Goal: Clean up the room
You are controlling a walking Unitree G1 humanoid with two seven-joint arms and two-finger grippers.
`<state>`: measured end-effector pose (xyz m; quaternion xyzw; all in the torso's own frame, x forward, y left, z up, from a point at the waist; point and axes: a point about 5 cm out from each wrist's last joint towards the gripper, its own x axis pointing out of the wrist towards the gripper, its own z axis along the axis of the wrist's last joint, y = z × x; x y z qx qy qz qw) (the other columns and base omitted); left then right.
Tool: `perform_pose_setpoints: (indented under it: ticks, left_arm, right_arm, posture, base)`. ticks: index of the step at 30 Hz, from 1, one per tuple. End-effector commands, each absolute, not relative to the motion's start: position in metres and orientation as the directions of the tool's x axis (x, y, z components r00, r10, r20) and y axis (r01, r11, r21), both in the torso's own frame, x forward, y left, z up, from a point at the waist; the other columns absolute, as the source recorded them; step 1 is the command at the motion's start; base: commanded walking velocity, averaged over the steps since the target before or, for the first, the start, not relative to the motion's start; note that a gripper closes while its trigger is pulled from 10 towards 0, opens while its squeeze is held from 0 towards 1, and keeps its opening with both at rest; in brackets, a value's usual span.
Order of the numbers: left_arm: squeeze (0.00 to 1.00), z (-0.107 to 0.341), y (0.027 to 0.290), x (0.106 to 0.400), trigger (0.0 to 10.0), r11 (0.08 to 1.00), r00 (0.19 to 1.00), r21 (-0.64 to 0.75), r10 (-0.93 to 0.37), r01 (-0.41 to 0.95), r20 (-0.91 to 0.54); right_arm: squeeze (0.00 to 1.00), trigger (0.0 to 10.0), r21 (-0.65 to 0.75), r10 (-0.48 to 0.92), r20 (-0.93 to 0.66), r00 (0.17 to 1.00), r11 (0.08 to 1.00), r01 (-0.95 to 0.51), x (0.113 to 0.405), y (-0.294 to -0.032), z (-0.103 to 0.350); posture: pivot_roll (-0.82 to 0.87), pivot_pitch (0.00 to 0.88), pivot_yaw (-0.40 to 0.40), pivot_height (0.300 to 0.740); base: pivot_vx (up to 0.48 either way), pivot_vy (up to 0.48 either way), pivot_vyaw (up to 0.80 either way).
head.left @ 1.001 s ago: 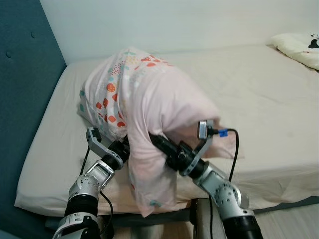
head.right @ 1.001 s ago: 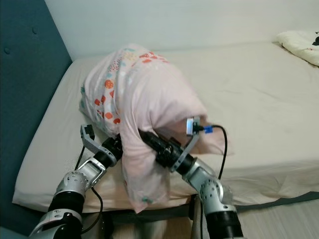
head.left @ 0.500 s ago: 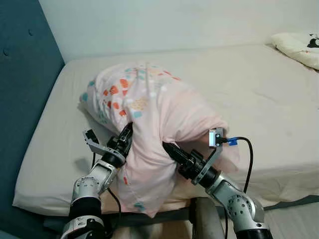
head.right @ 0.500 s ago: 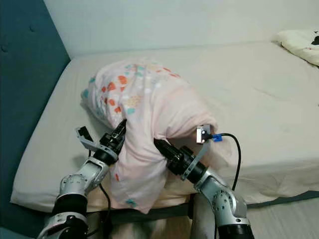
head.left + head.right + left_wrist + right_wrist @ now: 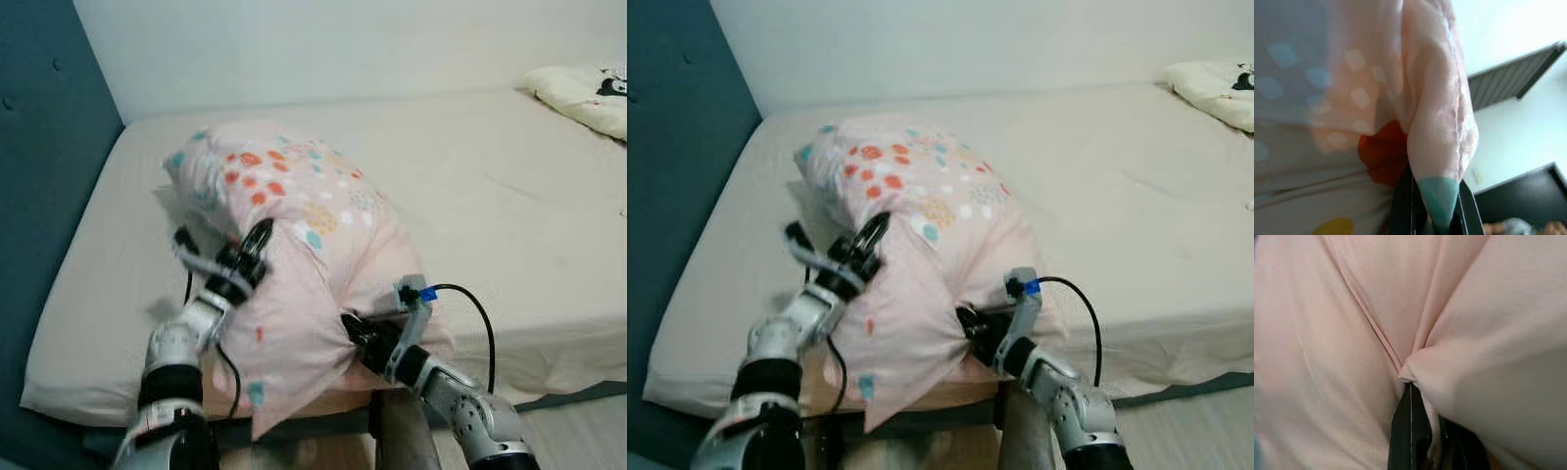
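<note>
Pillow (image 5: 294, 245) in pink, dotted with red, teal and white, now lies low on the bed (image 5: 509, 186) near the blue headboard (image 5: 44, 196), seen from the left eye; a second ago it stood bunched high over both arms, and half a second ago it was already sinking. The left hand (image 5: 257, 240) pinches the cover's near side, while the right hand (image 5: 355, 331) grips a gathered fold at the mattress's front edge, where a corner of the pillow hangs over. A second, cream pillow (image 5: 578, 93) rests at the far corner. From the right eye the same scene holds: the pillow has come down flatter, which suggests the placing step is close to done, with release probably next. The left wrist view shows that hand's black fingers (image 5: 1400, 210) closed on a seam of the cover, a teal patch caught between them. The right wrist view shows its fingers (image 5: 1408, 426) shut tight on a pleat of plain pink cloth, the fabric drawn taut around the grip.
</note>
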<state>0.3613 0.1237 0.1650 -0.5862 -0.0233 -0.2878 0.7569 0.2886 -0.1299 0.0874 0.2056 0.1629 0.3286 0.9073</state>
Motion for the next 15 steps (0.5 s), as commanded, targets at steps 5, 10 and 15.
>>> perform_pose_setpoints:
  ticks: [5, 10, 15]
  left_arm:
    - [0.0, 0.227, 0.15, 0.381, 0.0, 0.369, 0.824, -0.743, -0.346, 0.559, 0.448]
    - [0.0, 0.261, 0.178, 0.394, 0.0, 0.669, 0.876, -0.575, -0.273, 0.47, 0.399]
    - [0.0, 0.281, 0.196, 0.399, 0.0, 0.833, 0.908, -0.429, -0.19, 0.35, 0.373]
  right_arm:
    - [0.0, 10.0, 0.435, 0.541, -0.305, 0.784, 0.811, -0.392, 0.29, -0.143, 0.065]
    - [1.0, 10.0, 0.397, 0.462, -0.254, 0.85, 0.851, -0.344, 0.298, -0.155, 0.073]
    - [1.0, 10.0, 0.39, 0.455, -0.21, 0.865, 0.85, -0.353, 0.3, -0.156, 0.081]
  posture:
    - [-0.07, 0.084, 0.031, 0.469]
    - [-0.07, 0.077, 0.033, 0.469]
    - [-0.07, 0.072, 0.033, 0.469]
  base:
    - [0.0, 0.0, 0.0]
    - [0.0, 0.0, 0.0]
    - [0.0, 0.0, 0.0]
